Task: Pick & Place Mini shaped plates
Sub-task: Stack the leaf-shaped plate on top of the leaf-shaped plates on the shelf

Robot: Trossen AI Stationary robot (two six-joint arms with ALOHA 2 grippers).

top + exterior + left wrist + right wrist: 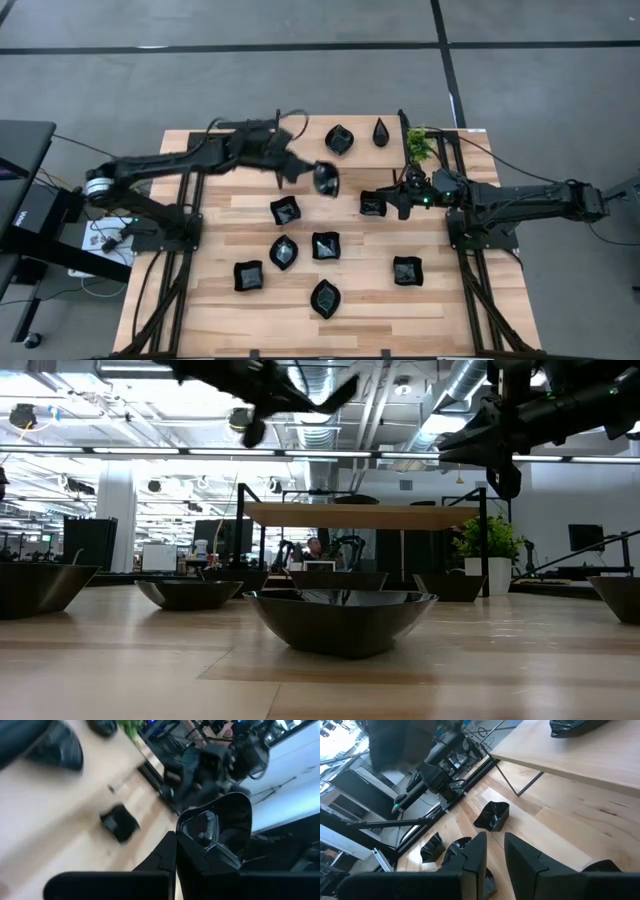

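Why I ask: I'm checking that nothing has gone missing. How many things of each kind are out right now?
Black plates set down: 9
Black plate held by the left end effector, lifted: 1
Green plant: 1
Total: 11

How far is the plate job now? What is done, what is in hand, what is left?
Done: two mini shaped plates sit on the raised shelf beside the plant. In hand: the left gripper holds one plate in the air, shut on its rim. Left: seven plates lie on the table. The right gripper hovers over one, holding nothing.
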